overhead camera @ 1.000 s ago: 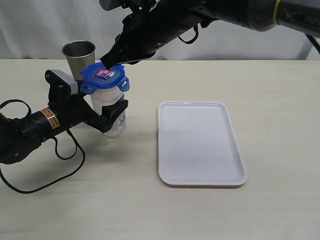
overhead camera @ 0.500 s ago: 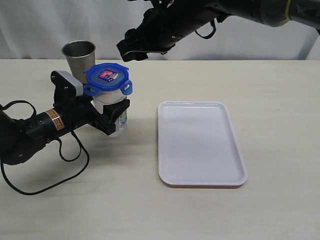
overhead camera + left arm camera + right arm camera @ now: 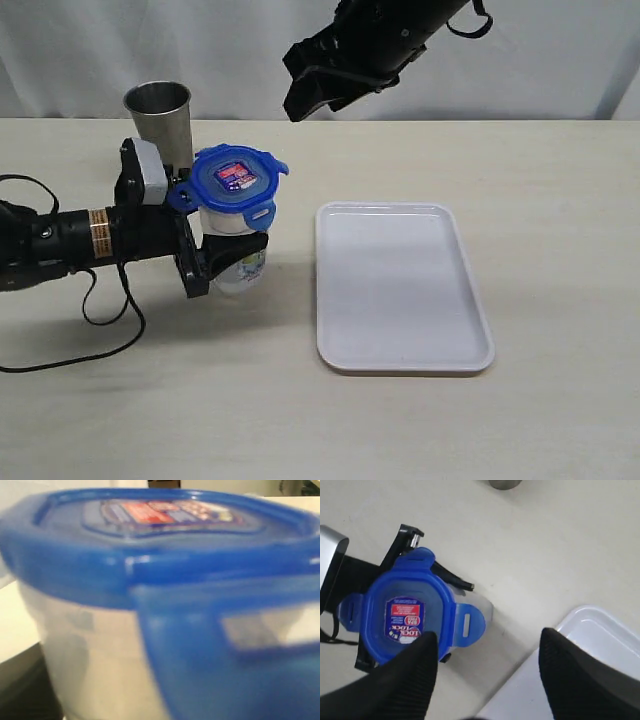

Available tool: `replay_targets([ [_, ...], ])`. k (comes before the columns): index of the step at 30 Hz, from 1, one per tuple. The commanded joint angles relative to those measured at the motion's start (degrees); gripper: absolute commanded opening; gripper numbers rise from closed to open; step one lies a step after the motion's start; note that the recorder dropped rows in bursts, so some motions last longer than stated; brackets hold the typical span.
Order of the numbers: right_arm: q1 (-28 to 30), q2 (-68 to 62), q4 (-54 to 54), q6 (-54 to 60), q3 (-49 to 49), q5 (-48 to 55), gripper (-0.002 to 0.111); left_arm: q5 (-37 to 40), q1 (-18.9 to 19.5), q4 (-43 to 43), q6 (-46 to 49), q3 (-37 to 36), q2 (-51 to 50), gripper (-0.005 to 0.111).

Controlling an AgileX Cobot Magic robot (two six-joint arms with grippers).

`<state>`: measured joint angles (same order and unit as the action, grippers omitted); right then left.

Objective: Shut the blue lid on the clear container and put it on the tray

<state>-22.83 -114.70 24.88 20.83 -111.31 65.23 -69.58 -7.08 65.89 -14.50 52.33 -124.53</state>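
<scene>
The blue lid sits on top of the clear container, sticker face up, its flaps sticking outward. My left gripper is shut round the container's body, left of the tray; I cannot tell whether the base touches the table. In the left wrist view the lid and container wall fill the frame, and one dark finger shows at the lower left. My right gripper hangs open and empty high above. From the right wrist the gripper looks down on the lid and a tray corner.
A grey steel cup stands behind the left arm, close to the container; its base shows at one edge of the right wrist view. The left arm's black cable loops over the table at the left.
My right gripper has moved away from the lid to the right. The left gripper has carried the lidded container a little right and nearer the camera.
</scene>
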Motion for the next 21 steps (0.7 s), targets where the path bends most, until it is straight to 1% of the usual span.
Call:
replay_targets([
  [1,0.04,0.16,4.69,0.62,-0.49,4.73,0.057,-0.38,2.77,11.38,-9.05,3.45,-0.1,0.0],
  [4,0.04,-0.73,9.88,1.67,-0.49,4.73,0.057,-0.38,4.23,16.11,-12.03,4.67,0.12,0.0],
  [7,0.04,-2.08,13.37,1.67,-0.49,4.73,0.057,-0.38,4.44,17.65,-13.97,5.1,0.36,0.0],
  [12,0.04,-4.48,19.48,1.9,-0.49,4.73,0.057,-0.38,4.33,19.86,-13.97,5.1,1.29,0.0],
  [16,0.04,-6.08,20.46,1.65,-0.49,4.73,0.057,-0.38,4.33,20.41,-14.5,5.1,1.7,0.0],
  [21,0.04,-8.39,20.05,-1.38,-0.49,4.73,0.057,-0.38,4.33,20.41,-14.5,5.1,1.7,0.0],
])
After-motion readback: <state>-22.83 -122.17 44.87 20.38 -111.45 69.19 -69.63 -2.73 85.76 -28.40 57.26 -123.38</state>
